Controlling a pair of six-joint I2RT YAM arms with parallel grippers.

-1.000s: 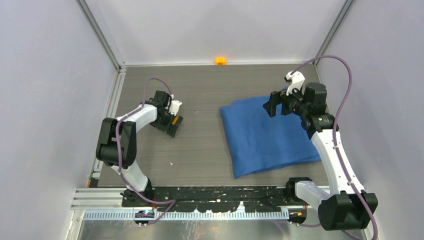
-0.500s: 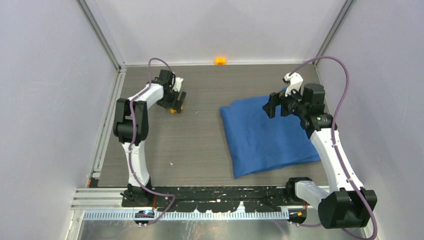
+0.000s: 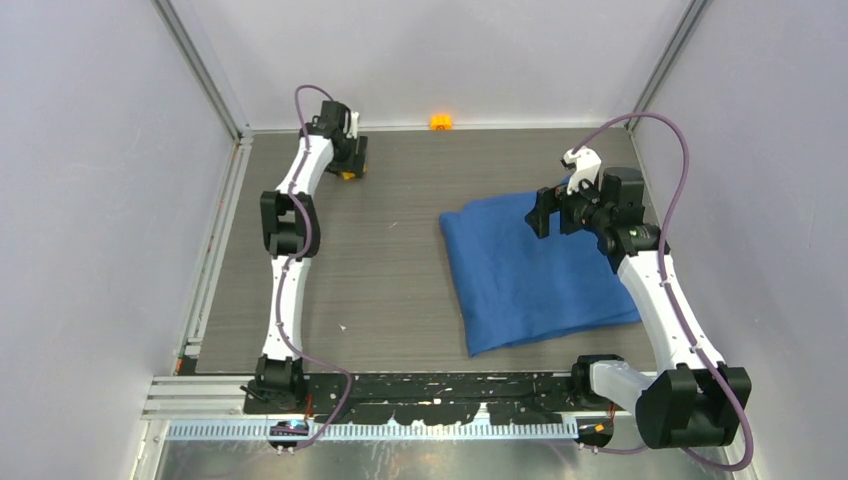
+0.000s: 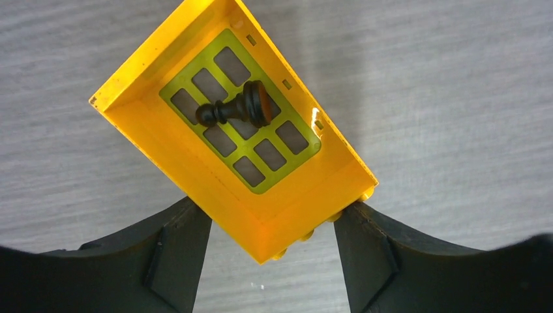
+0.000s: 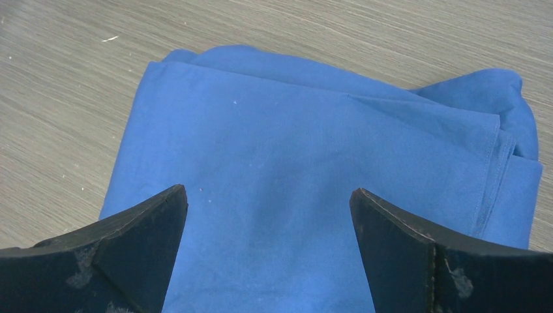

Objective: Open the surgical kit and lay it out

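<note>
The grey wood-grain bench (image 3: 400, 290) fills the floor of the white-walled cell. On its right half lies the blue cloth (image 3: 530, 275), a large folded bundle set a little askew, with its near corner close to the front edge of the bench. It is wrapped shut, so whatever is inside is hidden. In the right wrist view its folded layers and a stitched hem show along the right side.

The right arm (image 3: 660, 300) rises from its base at the near right and bends over the far right part of the cloth. The right jaws hang above the bundle, spread wide and holding nothing. The cloth fills the space below and between them, and they do not touch it.

The left arm (image 3: 290, 230) is stretched nearly straight towards the far left corner of the bench, well apart from the cloth. The left jaws are partly open there, with a yellow box (image 4: 228, 130) between them. One black finger (image 4: 176, 254) meets its long side and the other meets its near corner, so the box is pushed along.

A small orange block (image 3: 440, 122) sits against the back wall, near the middle.

A black chess pawn (image 4: 238, 107) lies on its side on the green grid inside the yellow box.
</note>
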